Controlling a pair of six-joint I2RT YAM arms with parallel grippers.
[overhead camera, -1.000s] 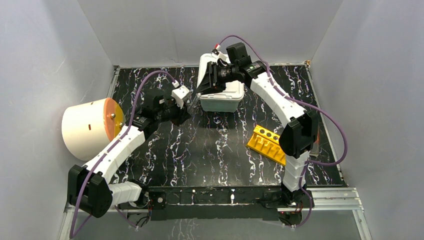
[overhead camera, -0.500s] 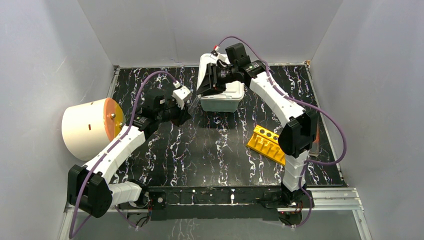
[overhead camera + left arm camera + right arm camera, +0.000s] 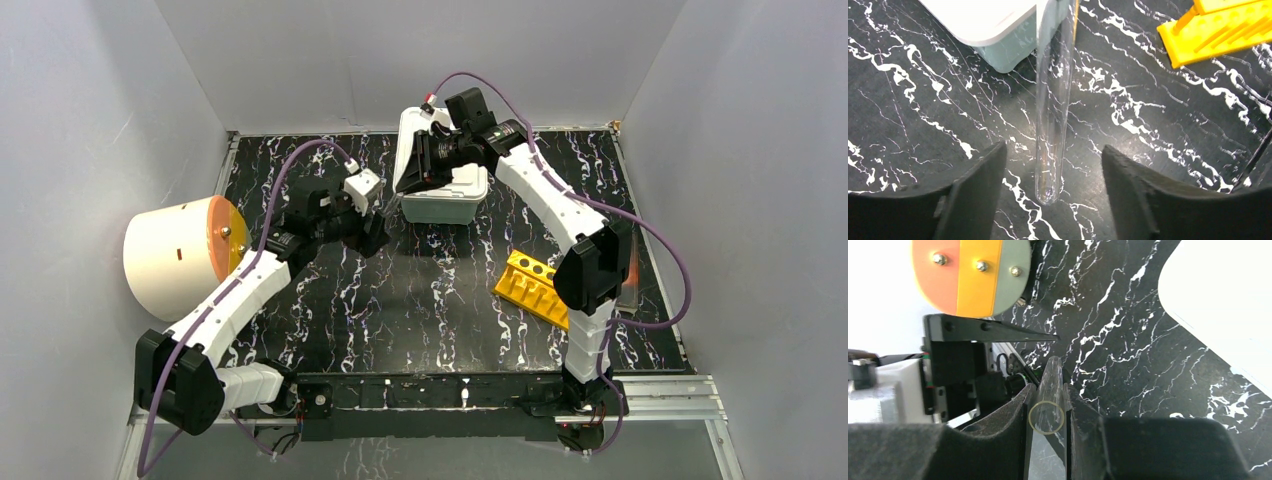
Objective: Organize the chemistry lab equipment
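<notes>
A clear glass tube (image 3: 1053,115) hangs in the air between the two arms, its round closed end pointing toward my left wrist camera. My left gripper (image 3: 1053,150) is open, its dark fingers standing apart on either side of the tube's end without touching it. My right gripper (image 3: 1048,390) is shut on the tube (image 3: 1052,372) near its open rim. In the top view the left gripper (image 3: 378,228) and the right gripper (image 3: 405,180) face each other beside the white tub. The yellow holed rack (image 3: 535,288) lies on the mat at the right.
A white tub (image 3: 443,180) stands at the back centre, just behind the tube. The big white drum with an orange face (image 3: 180,255) rests at the left edge. The yellow rack (image 3: 1218,35) lies to the right, beyond the left fingers. Grey walls enclose the black marbled mat.
My left gripper has opened and let go of the glass tube. My right gripper's jaws have closed in on the tube. Both arms have hardly shifted.
</notes>
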